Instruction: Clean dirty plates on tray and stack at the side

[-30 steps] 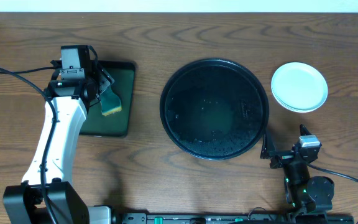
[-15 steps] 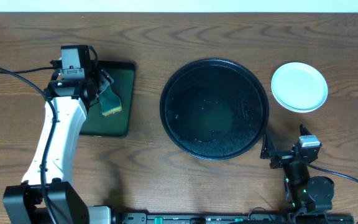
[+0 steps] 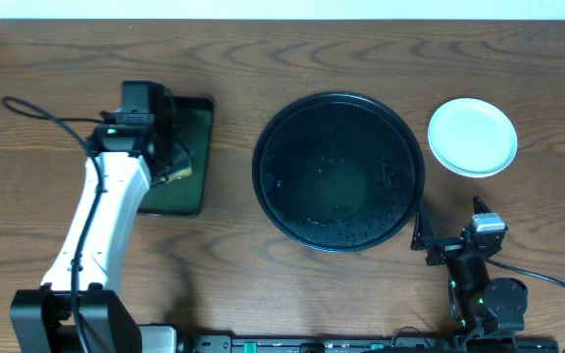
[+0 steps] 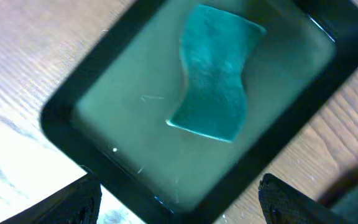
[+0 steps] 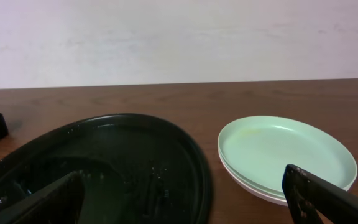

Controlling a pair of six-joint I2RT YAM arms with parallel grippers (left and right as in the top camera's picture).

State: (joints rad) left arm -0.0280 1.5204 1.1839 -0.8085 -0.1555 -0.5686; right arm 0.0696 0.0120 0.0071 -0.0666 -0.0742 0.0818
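Note:
The plates (image 3: 472, 136) lie stacked on the table to the right of the round black tray (image 3: 268, 191), pale mint in the right wrist view (image 5: 284, 152). The tray holds only specks and wet marks, also in the right wrist view (image 5: 185, 149). My left gripper (image 3: 170, 157) is open and empty above the small rectangular tray; the left wrist view (image 4: 179, 199) shows its fingers apart over the tray's rim. My right gripper (image 3: 422, 235) is open and empty at the front right, beside the round tray's rim, and shows in the right wrist view (image 5: 185, 199).
A green sponge (image 4: 216, 81) lies in the small rectangular black tray with green inside (image 4: 104, 106), at the left of the table (image 3: 199, 191). A cable runs from the left arm toward the table's left edge.
My left gripper has let go of the sponge and shifted right over the rectangular tray; the sponge now lies in it. The right arm has not moved.

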